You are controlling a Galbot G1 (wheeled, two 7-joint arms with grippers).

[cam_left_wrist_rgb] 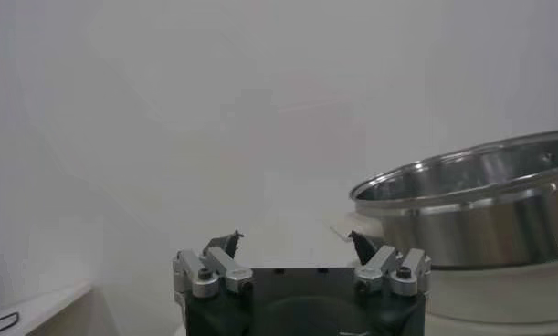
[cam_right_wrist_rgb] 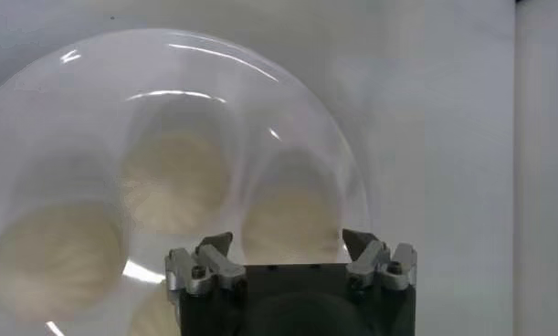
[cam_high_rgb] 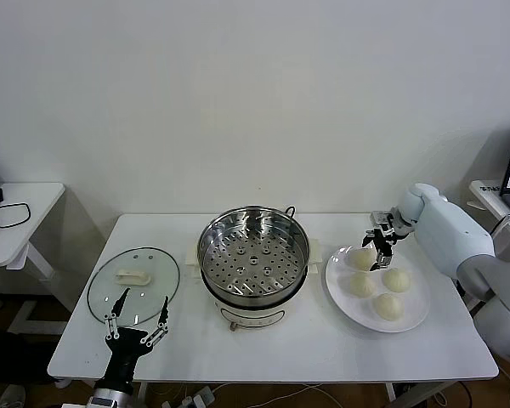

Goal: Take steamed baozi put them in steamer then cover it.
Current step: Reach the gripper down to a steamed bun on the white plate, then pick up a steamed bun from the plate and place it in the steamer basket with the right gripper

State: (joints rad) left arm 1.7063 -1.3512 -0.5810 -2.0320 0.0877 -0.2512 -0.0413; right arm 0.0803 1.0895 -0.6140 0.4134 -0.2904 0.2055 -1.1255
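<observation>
Four steamed baozi (cam_high_rgb: 382, 287) are seen on a white plate (cam_high_rgb: 418, 315) on the surface (cam_high_rgb: 323, 348), right of the steamer (cam_high_rgb: 253, 255). The right gripper (cam_high_rgb: 381, 247) is held over the far bun, fingers spread wide, maybe not touching it. The cover (cam_high_rgb: 133, 285) lies flat left of the steamer. The left gripper (cam_high_rgb: 137, 328) is parked just beside it, fingers wide apart.

cover (cam_high_rgb: 133, 285) left | steamer (cam_high_rgb: 252, 255) centre | baozi (cam_high_rgb: 396, 280) on plate (cam_high_rgb: 340, 289) right, apparently four
</observation>
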